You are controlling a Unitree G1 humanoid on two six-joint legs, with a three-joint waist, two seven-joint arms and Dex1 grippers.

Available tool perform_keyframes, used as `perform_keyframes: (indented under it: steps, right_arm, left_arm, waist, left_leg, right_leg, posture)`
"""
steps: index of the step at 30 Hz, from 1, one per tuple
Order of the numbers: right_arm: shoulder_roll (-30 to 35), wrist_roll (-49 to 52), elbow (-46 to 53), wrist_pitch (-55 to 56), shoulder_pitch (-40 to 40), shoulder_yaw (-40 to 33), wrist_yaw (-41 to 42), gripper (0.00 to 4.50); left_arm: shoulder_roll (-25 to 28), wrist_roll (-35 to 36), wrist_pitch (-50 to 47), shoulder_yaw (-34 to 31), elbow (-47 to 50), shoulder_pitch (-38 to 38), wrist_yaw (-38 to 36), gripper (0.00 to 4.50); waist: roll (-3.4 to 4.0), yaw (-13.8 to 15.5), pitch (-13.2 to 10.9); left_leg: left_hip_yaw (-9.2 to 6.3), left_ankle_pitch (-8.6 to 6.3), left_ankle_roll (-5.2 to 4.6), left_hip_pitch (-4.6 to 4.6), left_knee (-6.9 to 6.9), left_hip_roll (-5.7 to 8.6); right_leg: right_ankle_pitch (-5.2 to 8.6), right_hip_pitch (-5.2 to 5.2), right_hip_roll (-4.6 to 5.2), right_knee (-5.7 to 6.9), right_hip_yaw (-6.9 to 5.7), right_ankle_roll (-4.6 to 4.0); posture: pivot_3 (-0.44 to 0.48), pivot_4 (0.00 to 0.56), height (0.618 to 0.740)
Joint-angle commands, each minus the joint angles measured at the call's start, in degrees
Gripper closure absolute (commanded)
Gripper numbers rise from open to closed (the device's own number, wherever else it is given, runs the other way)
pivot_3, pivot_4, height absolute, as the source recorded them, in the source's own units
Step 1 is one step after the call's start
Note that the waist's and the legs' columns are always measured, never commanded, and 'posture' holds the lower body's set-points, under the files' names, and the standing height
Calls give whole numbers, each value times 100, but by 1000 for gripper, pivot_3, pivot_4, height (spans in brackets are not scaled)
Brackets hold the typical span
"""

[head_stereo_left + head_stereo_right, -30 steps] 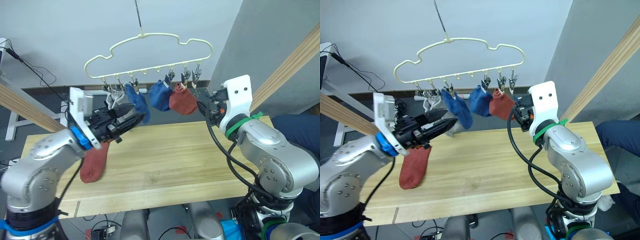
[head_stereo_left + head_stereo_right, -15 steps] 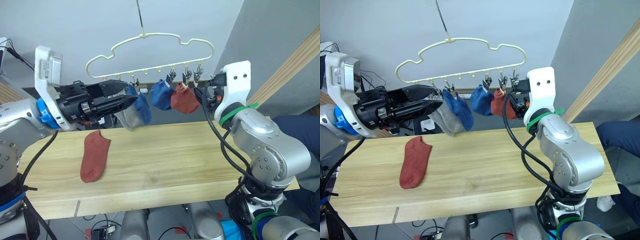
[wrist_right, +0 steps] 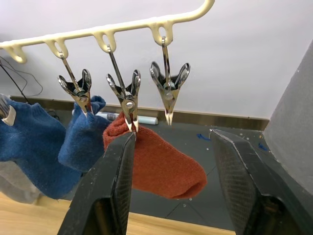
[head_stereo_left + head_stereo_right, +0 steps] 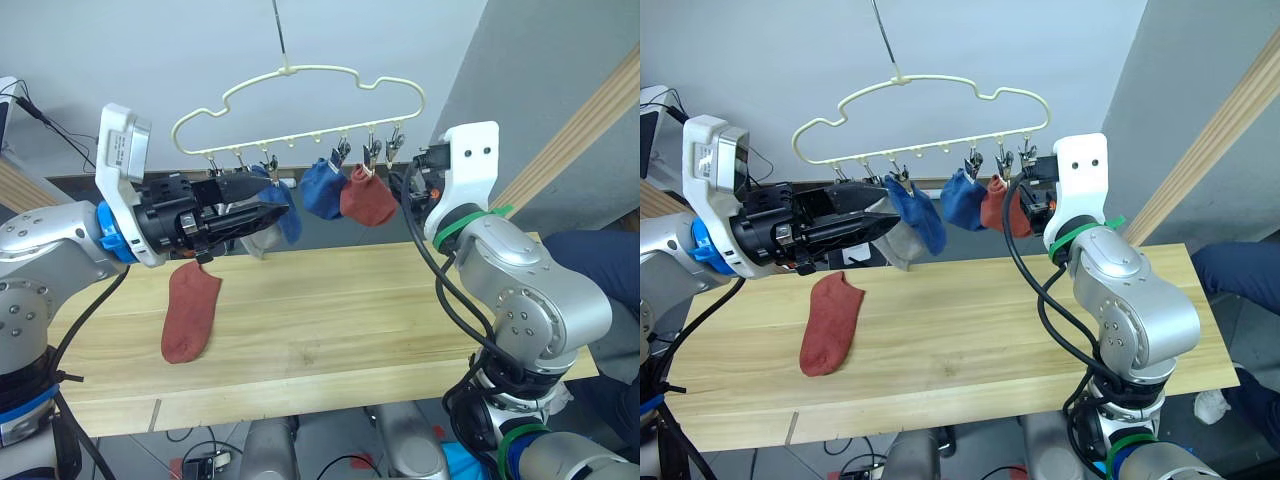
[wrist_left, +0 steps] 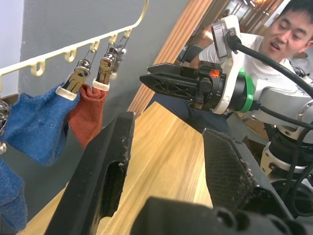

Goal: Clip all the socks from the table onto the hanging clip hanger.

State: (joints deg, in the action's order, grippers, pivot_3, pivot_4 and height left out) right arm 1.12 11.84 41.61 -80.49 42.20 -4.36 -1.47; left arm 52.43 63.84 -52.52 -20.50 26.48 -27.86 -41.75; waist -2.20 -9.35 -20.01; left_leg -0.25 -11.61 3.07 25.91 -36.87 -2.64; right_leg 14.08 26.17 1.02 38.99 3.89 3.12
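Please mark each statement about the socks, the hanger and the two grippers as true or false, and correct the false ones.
1. One rust-red sock lies flat on the table. True.
2. The left gripper holds a sock between its fingers. False: its fingers are open with nothing between them.
3. A rust-red sock hangs from a clip on the hanger. True.
4. The end clip next to that hanging red sock holds a blue sock. False: this clip is empty.
5. The right gripper is shut on a clip. False: its fingers are open, below the clips.
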Motion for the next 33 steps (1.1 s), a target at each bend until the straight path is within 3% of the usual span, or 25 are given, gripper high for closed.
perform_keyframes:
  steps: [1, 33]
  right_arm:
    - [-71, -25, -51, 287, 181, 22, -13, 2053]
    - [279, -318, -1936, 2045, 399, 238, 0, 2053]
  left_arm:
    - [8, 150, 77, -88, 191, -53, 60, 1920]
    - [128, 466, 98, -279, 466, 204, 618, 1920]
  waist:
    - [0, 0, 0]
    - [-1, 151, 1]
  left_leg:
    - [0, 0, 0, 0, -1, 0]
    - [-4, 0, 0, 1, -7, 0]
  right_leg:
    - [0, 0, 0, 1, 0, 0]
    - [-3, -2, 0, 9, -4, -3]
  posture:
    - [-210, 300, 740]
    - [-136, 288, 740]
